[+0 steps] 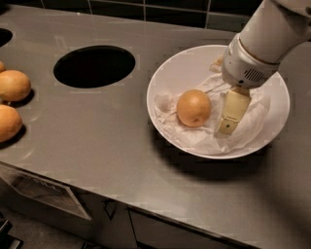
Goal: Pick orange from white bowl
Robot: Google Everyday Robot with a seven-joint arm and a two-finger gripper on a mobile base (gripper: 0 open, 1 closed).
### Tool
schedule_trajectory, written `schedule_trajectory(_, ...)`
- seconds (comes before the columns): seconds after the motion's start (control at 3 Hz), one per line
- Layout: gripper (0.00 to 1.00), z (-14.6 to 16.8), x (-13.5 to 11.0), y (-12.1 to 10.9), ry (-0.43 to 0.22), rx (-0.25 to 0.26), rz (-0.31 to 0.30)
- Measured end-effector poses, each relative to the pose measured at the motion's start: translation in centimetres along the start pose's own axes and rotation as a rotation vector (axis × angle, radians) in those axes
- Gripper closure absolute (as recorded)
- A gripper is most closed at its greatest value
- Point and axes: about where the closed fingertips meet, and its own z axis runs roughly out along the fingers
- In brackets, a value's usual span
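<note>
I stand near a gray counter (97, 146), and on its right part sits the white bowl (189, 68), wide and shallow, with a crumpled sheet of white paper (255, 116) lying inside it. The orange (193, 107) rests on this paper, a little left of the middle of the bowl, and nothing touches it from above. The gripper (229, 121) is down inside the bowl, just beside the orange on its right side, with its pale tip pointing at the paper and a narrow gap between it and the fruit. The claw is apart, though the thick white arm (272, 39) comes in from the upper right corner and covers most of it. It does not hold the orange. Left of the bowl there is a dark round hole (94, 66) in the counter. Well apart, at the left edge, lie three other fruits, one (13, 85) above the other (8, 122), more yellow in colour. Behind the counter runs a dark tiled wall (146, 7).
</note>
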Motion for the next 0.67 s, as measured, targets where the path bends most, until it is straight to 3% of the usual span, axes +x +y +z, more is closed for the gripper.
schedule_trajectory(0.67,0.00,2.03,-0.88,-0.98,0.019,-0.012,-0.038)
